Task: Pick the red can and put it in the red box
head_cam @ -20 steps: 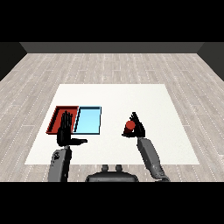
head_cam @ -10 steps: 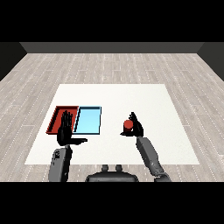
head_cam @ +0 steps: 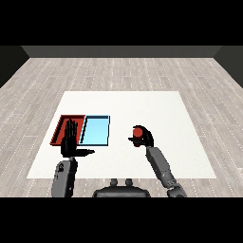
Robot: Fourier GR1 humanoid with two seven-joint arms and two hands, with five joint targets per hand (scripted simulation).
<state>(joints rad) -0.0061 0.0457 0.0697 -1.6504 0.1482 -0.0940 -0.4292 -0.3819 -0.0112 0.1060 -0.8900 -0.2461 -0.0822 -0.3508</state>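
Where the view begins, nearest the robot, two grey forearms rise from the lower corners onto a white table [head_cam: 123,102]. At the lower left, the left hand [head_cam: 70,144] stands upright with its fingers straight and pointing away from the robot and its thumb stretched out to the right; it holds nothing, and its fingertips are over the inside of the red tray [head_cam: 62,125], close to its far edge. At the lower right, the right forearm slants up and inward to the right hand [head_cam: 144,139], whose fingers and thumb are curled round the red can [head_cam: 138,132]. That can is in this hand, to the right of both trays and apart from them; its red top shows above the black fingers, and whether it rests on the table or is lifted cannot be told. No label, brand or writing can be read on the can or anywhere else. A little farther off, left of centre, the red tray and the light blue tray [head_cam: 95,131] lie side by side, touching along one long edge, the red one on the left. Beyond the table's far edge, a floor of pale grey planks [head_cam: 123,71] runs back to a dark wall [head_cam: 123,51].
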